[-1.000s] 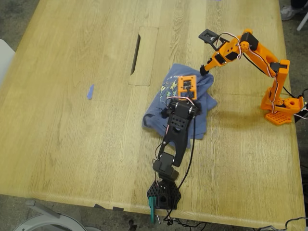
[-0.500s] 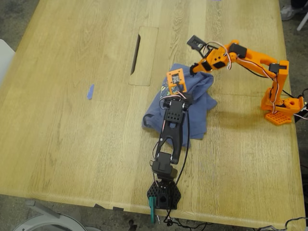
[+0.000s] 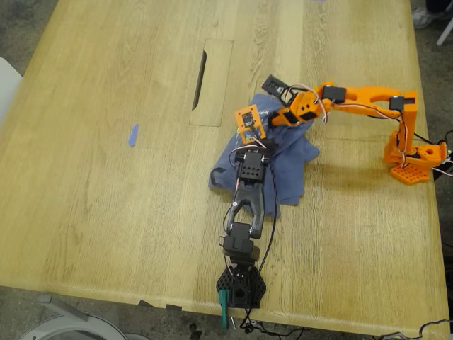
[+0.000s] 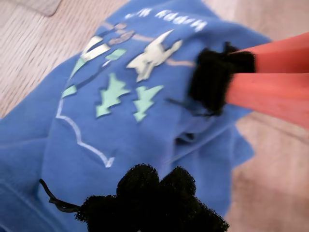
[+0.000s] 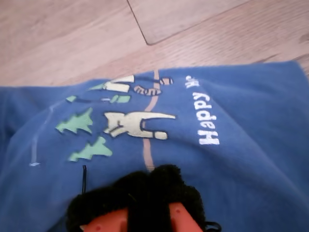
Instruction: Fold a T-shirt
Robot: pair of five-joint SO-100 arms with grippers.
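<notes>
T-shirt (image 3: 290, 159): lying bunched on the table (image 3: 106, 177), at 5 o'clock from the slot (image 3: 200, 79). My first gripper (image 4: 154, 203) and second gripper (image 5: 145, 203) are pressing closed onto it.

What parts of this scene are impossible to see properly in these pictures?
- T-shirt: crumpled, its full outline hidden in every view.
- Chest text: only "Happy" reads in the second wrist view; a fold cuts off the rest.
- First gripper: blurred black pads, grip on cloth unclear.
- Second gripper: likewise.
</notes>
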